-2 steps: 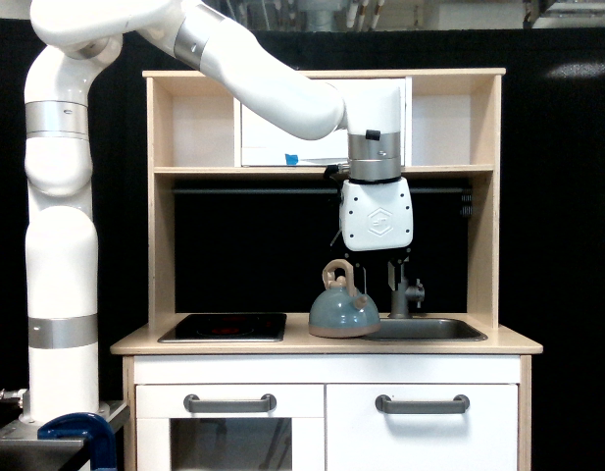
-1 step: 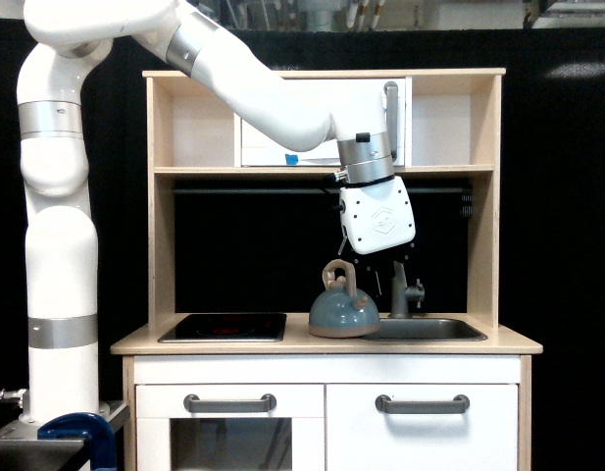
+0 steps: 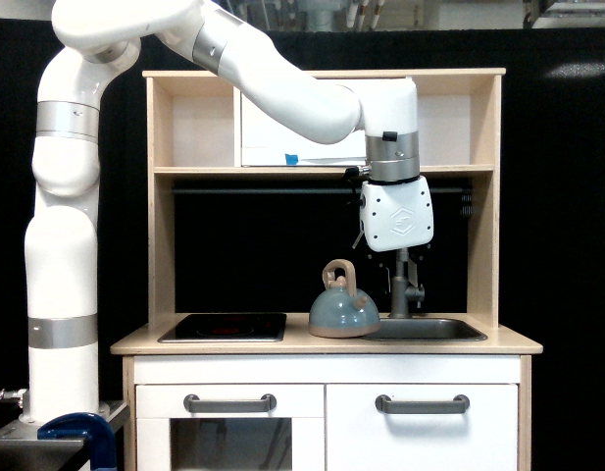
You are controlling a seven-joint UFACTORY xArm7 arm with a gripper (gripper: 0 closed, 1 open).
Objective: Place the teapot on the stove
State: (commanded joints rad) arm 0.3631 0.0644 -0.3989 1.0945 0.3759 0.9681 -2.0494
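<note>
The pale blue-grey teapot [image 3: 343, 312], with its tan arched handle, stands upright on the wood counter between the stove and the sink, touched by nothing. The black stove [image 3: 224, 327] lies flat to the exterior view's left of it, with nothing on it. My gripper [image 3: 398, 259] hangs from its white housing above and to the exterior view's right of the teapot, over the sink area. Its dark fingers blend into the black backdrop and the faucet, so I cannot make out their spread. Nothing is visibly held.
A grey sink basin [image 3: 425, 330] with an upright faucet [image 3: 407, 292] sits right of the teapot, just under my gripper. A wooden shelf [image 3: 322, 170] crosses above, with a white box [image 3: 282, 132] on it. Side panels [image 3: 484, 235] frame the counter.
My gripper has swung from just above the teapot's handle to the exterior view's right, now over the faucet. The teapot has not moved.
</note>
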